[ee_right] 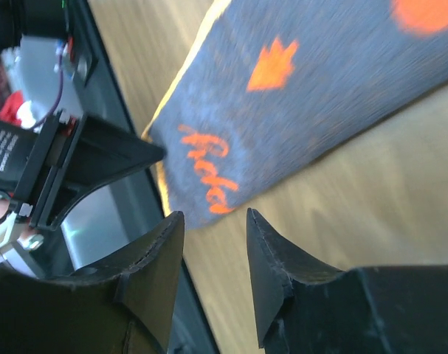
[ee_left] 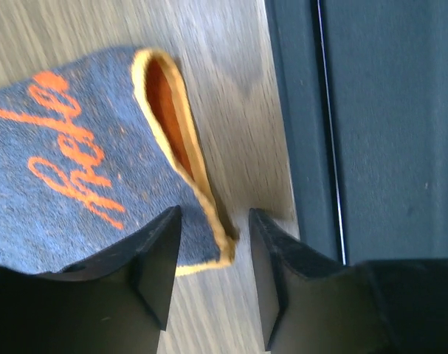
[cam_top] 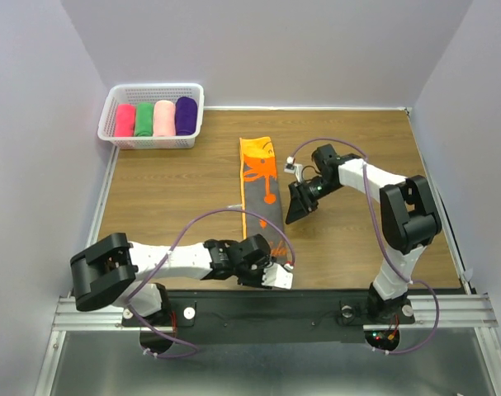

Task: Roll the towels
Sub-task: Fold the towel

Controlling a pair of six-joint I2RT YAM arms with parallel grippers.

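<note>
A long narrow towel (cam_top: 262, 186) lies flat on the table, folded lengthwise. Its far end is orange and the rest is dark grey with orange print and lettering. My left gripper (cam_top: 275, 268) is low at its near end. In the left wrist view the gripper (ee_left: 215, 221) is open, and the towel's (ee_left: 61, 184) orange-edged corner lies between the fingers. My right gripper (cam_top: 298, 210) is open and empty just right of the towel's middle. In the right wrist view the gripper (ee_right: 215, 221) points toward the towel's (ee_right: 297, 110) near end.
A white basket (cam_top: 110, 136) at the back left holds hot-pink (cam_top: 125, 120), green (cam_top: 144, 120), pale pink (cam_top: 164, 118) and purple (cam_top: 185, 115) rolls. The black mounting rail (ee_left: 371, 125) runs right beside the left gripper. The left gripper (ee_right: 98, 158) shows in the right wrist view.
</note>
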